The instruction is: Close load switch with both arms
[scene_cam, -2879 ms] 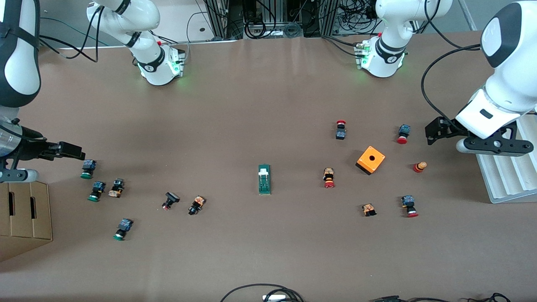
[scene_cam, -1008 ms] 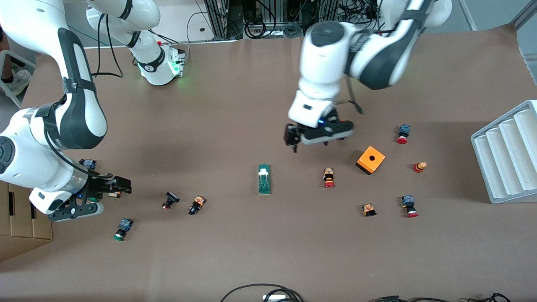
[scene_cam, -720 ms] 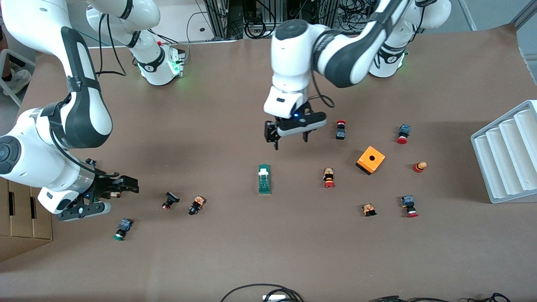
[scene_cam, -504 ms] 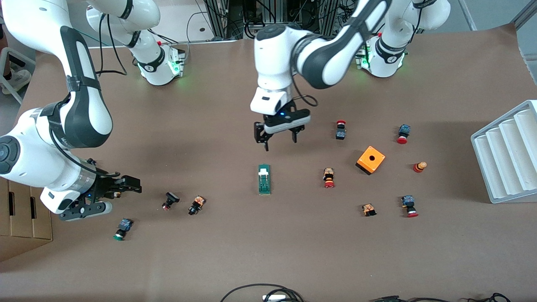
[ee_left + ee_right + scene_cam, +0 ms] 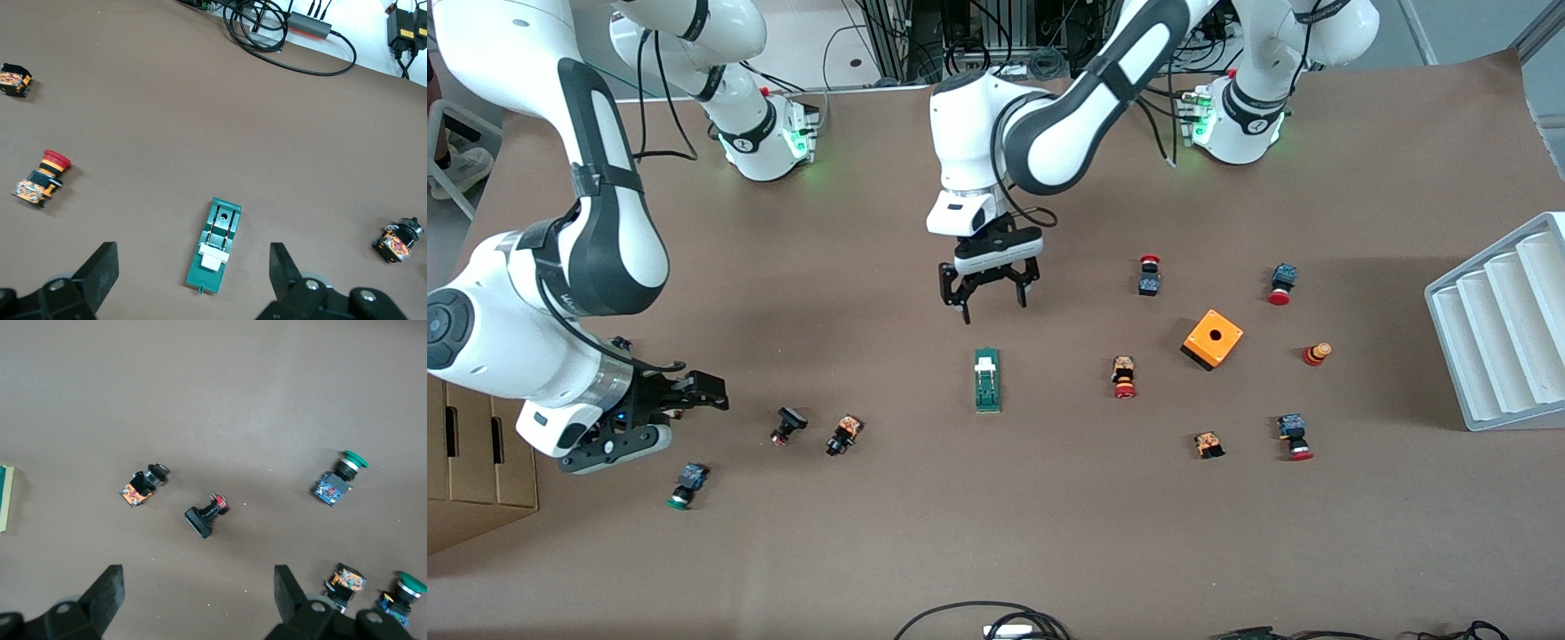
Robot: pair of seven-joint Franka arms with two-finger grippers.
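The load switch [image 5: 987, 380] lies alone at the centre of the frame; bare surface [image 5: 996, 516] surrounds it on every side. Nearest obstacles: a red-capped push button [image 5: 1123, 376] toward the centre right, and a black-capped push button [image 5: 843, 435] toward the lower left — both well apart from it. The left gripper [image 5: 988, 298], fingers spread wide, hangs above the switch in the frame with nothing between them. The orange box [image 5: 1213, 339] stands farther right.
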